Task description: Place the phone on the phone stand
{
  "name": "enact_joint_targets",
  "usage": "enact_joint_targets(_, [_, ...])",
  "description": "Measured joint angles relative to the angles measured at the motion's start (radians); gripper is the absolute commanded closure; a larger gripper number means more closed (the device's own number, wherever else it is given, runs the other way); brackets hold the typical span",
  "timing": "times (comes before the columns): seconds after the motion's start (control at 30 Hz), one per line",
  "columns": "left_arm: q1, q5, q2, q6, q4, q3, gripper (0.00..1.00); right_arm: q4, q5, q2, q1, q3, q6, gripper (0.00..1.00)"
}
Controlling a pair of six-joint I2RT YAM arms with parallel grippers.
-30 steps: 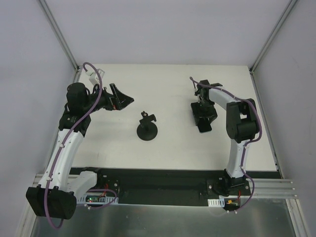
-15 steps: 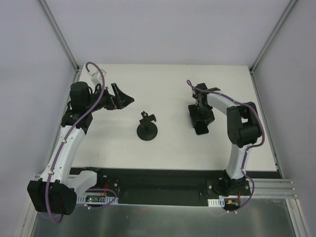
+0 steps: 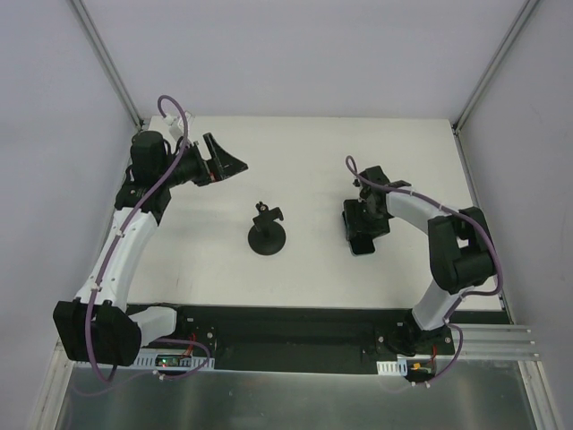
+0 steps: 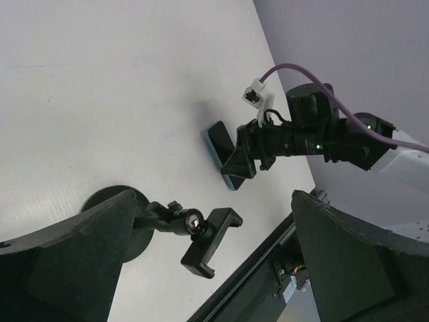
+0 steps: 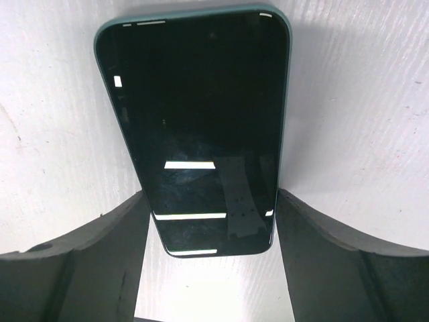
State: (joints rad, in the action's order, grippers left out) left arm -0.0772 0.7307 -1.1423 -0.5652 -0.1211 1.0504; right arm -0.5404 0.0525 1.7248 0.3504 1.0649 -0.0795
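Grips the phone [image 5: 201, 127] with the right claw [image 5: 209, 201] — fingers [image 5: 100, 255] flat against both long edges near one short end, jaws set only as wide as the slab. Leaves most of the phone sticking out past the fingertips, glossy dark screen facing the wrist, teal rim around it. Cannot tell whether the phone's far end touches the white table [image 3: 313, 161] or hangs just above it. Shows the phone stand [image 3: 267, 235] upright on its round base, well apart from the right claw and off to its left, forked bracket on top. Shows the left claw [image 3: 231, 168] spread wide, holding nothing — stand ahead of it and lower, framed between its fingers in the wrist view.
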Motion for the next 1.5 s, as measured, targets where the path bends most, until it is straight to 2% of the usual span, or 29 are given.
enact_joint_targets(0.1, [0.000, 0.014, -0.038, -0.029, 0.020, 0.049, 0.04, 0.037, 0.006, -0.024, -0.001, -0.030, 0.020, 0.99])
enact_joint_targets(0.23, [0.000, 0.026, -0.054, -0.027, 0.040, 0.066, 0.15, 0.106, 0.039, -0.068, 0.000, -0.085, 0.044, 0.99])
enact_joint_targets(0.5, [-0.004, 0.060, -0.066, 0.021, 0.032, 0.033, 0.11, 0.311, 0.129, -0.209, 0.003, -0.253, 0.100, 0.99])
enact_joint_targets(0.7, [-0.047, 0.068, -0.061, 0.043, 0.029, 0.030, 0.08, 0.457, 0.195, -0.325, 0.003, -0.329, 0.156, 0.99])
enact_joint_targets(0.77, [-0.076, 0.070, -0.059, 0.053, 0.029, 0.030, 0.08, 0.505, 0.205, -0.380, 0.014, -0.353, 0.177, 0.99])
enact_joint_targets(0.83, [-0.112, 0.070, -0.055, 0.063, 0.029, 0.030, 0.12, 0.525, 0.194, -0.446, 0.040, -0.364, 0.182, 0.99])
enact_joint_targets(0.9, [-0.157, 0.066, -0.046, 0.079, 0.029, 0.029, 0.19, 0.544, 0.152, -0.532, 0.104, -0.364, 0.180, 0.99])
enact_joint_targets(0.97, [-0.198, 0.059, -0.030, 0.094, 0.029, 0.026, 0.19, 0.558, 0.114, -0.610, 0.176, -0.357, 0.176, 0.99])
enact_joint_targets(1.1, [-0.266, 0.039, 0.009, 0.120, 0.029, 0.017, 0.12, 0.558, 0.026, -0.691, 0.317, -0.304, 0.157, 0.99])
enact_joint_targets(1.23, [-0.315, 0.016, 0.038, 0.142, 0.031, 0.013, 0.10, 0.560, -0.085, -0.705, 0.448, -0.246, 0.133, 0.99])
enact_joint_targets(1.47, [-0.390, -0.008, 0.048, 0.162, 0.034, 0.004, 0.22, 0.556, -0.296, -0.643, 0.674, -0.148, 0.066, 0.99])
enact_joint_targets(1.5, [-0.395, -0.008, 0.045, 0.162, 0.034, 0.003, 0.30, 0.557, -0.319, -0.629, 0.694, -0.137, 0.058, 0.99])
